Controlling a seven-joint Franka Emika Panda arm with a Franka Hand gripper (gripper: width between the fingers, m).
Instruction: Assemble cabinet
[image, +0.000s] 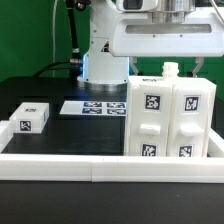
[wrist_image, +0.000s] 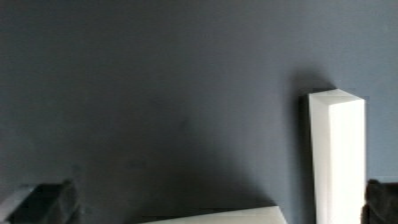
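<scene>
The cabinet (image: 170, 115) is a tall white box with several black-and-white tags on its front, standing at the exterior view's right just behind the border rail. A small white tagged block (image: 32, 117) lies on the dark table at the exterior view's left. The arm's white hand (image: 165, 35) hangs above the cabinet, its fingers not clear there. In the wrist view my gripper (wrist_image: 214, 205) is open and empty, with dark fingertips (wrist_image: 43, 203) wide apart. A long white edge (wrist_image: 334, 150) and a white corner (wrist_image: 231, 215) show below, apart from the fingers.
The marker board (image: 95, 107) lies flat at the back middle, before the robot base (image: 103, 65). A long low white border rail (image: 100, 165) runs across the front. Dark table (image: 60, 140) lies between the block and the cabinet.
</scene>
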